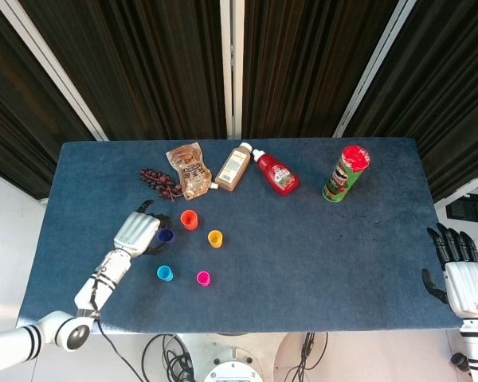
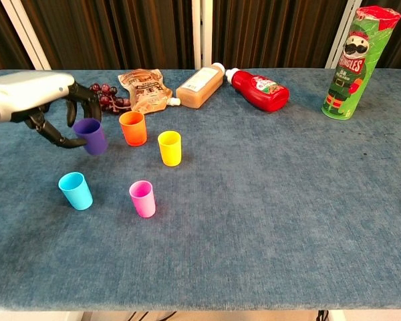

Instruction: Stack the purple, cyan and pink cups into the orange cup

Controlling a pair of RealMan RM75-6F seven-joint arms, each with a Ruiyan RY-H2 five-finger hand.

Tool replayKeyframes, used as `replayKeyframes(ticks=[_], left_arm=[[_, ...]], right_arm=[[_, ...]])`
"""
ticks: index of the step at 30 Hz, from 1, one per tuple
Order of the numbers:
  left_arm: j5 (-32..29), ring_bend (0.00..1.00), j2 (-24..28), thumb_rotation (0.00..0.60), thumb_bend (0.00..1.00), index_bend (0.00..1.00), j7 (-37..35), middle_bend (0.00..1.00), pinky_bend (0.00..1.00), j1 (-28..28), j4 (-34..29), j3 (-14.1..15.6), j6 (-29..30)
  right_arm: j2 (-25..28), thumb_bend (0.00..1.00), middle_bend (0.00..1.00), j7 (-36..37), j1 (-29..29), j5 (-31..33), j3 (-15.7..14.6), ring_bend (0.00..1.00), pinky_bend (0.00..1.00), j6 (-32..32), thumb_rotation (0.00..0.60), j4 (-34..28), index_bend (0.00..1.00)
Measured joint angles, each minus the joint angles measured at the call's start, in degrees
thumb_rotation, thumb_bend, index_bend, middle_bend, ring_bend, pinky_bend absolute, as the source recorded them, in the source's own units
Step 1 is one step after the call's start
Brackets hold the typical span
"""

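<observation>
At the far left, the left hand (image 2: 43,107) grips the purple cup (image 2: 90,136), with dark fingers (image 2: 80,107) curled over its rim and the thumb hooked around its near side. In the chest view the cup is tilted and appears lifted off the blue table (image 2: 267,200). Below it, nearer the front edge, the cyan cup (image 2: 76,190) stands upright on the cloth, apart from the others. Behind the left hand lies a bunch of dark grapes (image 2: 103,93), and just to their right a brown snack pouch (image 2: 144,88) lies flat. The orange cup (image 2: 133,128) stands upright just beside the purple one, its mouth open upward. The pink cup (image 2: 143,198) stands near the front, to the right of the cyan cup. The yellow cup (image 2: 170,148) stands just right of the orange one. Further back, a tan bottle (image 2: 200,85) lies on its side, its white cap near the cap of a red ketchup bottle (image 2: 259,89) that also lies flat. A green Pringles can (image 2: 349,63) stands upright near the back right. At the far right edge of the head view, the right hand (image 1: 462,274) hangs off the table with fingers straight and spread, holding nothing.
</observation>
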Motion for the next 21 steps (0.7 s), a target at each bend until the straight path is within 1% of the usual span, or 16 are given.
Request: replayKeyframes(ticks=[4,9,15,21], left_arm=[[-1.0,0.51,2.1,0.6,0.29,0.46,0.7,0.48,0.11,-0.7,-2.4,-1.8,0.4],[-4.2,0.53,2.4,0.6,0.28,0.45,2.4,0.48,0.11,-2.6,-3.7,-3.7,-0.8],[-7.2,0.53,1.0,0.6,0.28,0.46,5.6,0.48,0.11,-5.8,-3.9,-5.5,-2.4],[-10.2,0.53,-0.9,0.6,0.28,0.46,7.2,0.48,0.11,-8.1,-2.5,-6.3,-3.6]], right_arm=[[-0.1,0.37,0.0,-0.5,0.1,-0.5,-0.2,0.0,0.0,-0.1,0.6,-0.4,0.0],[-0.3,0.37,0.0,-1.0,0.1,-1.1,-0.5,0.0,0.0,0.0,0.6,-0.8,0.0],[-0.4,0.37,0.0,-1.3,-0.1,-1.2,-0.7,0.0,0.0,0.2,0.6,-0.9,0.0],[-0.3,0.37,0.0,-1.2,-0.2,-1.4,-0.8,0.0,0.0,0.4,0.6,-1.1,0.0]])
